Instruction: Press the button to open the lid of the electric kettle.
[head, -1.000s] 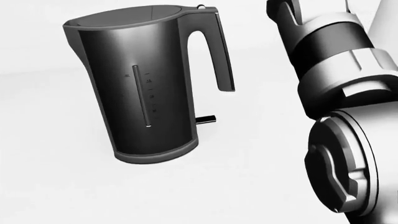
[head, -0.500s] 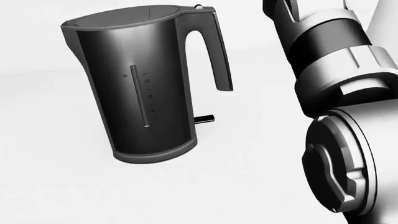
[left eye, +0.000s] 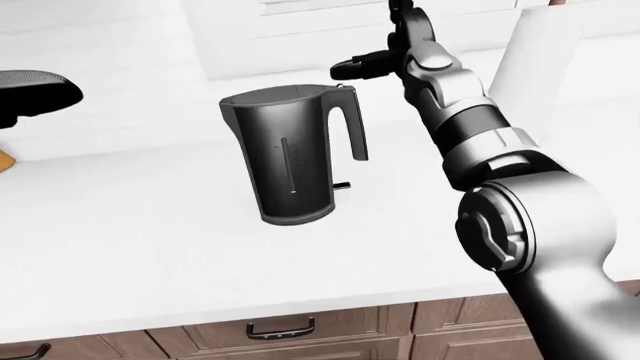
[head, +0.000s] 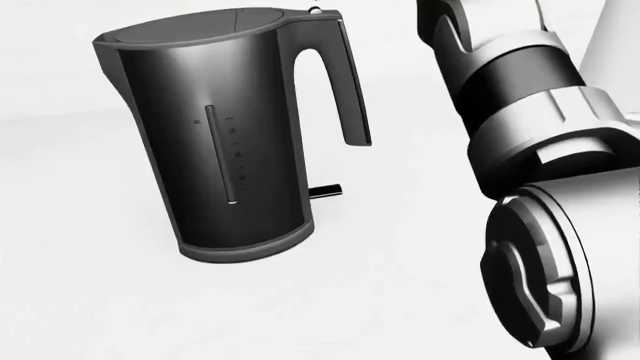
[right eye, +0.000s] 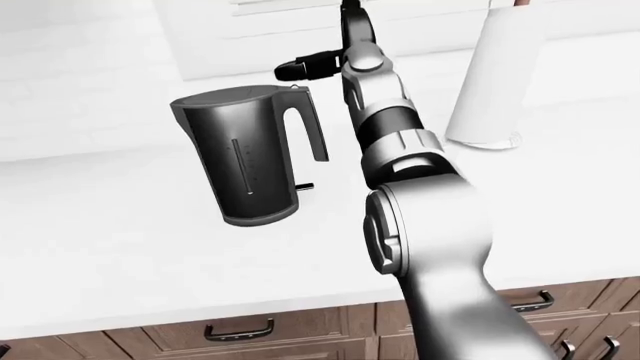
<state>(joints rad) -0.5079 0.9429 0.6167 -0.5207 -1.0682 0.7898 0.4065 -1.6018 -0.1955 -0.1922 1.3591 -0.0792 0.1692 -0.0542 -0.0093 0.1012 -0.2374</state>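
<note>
Head view crops right hand; left-eye shows right hand (left eye: 352, 67) above kettle (left eye: 290, 154) (grip state unclear).

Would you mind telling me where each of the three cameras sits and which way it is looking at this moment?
Left-eye view: on the head, looking down over the white counter at the kettle; right arm enters bottom right, right hand above the handle.
Right-eye view: same pair, offset; kettle left of centre, a white cylinder at right.
Head view: on the head, framed tighter; kettle and forearm only, hand out of frame.
All three share kettle and right arm.
</note>
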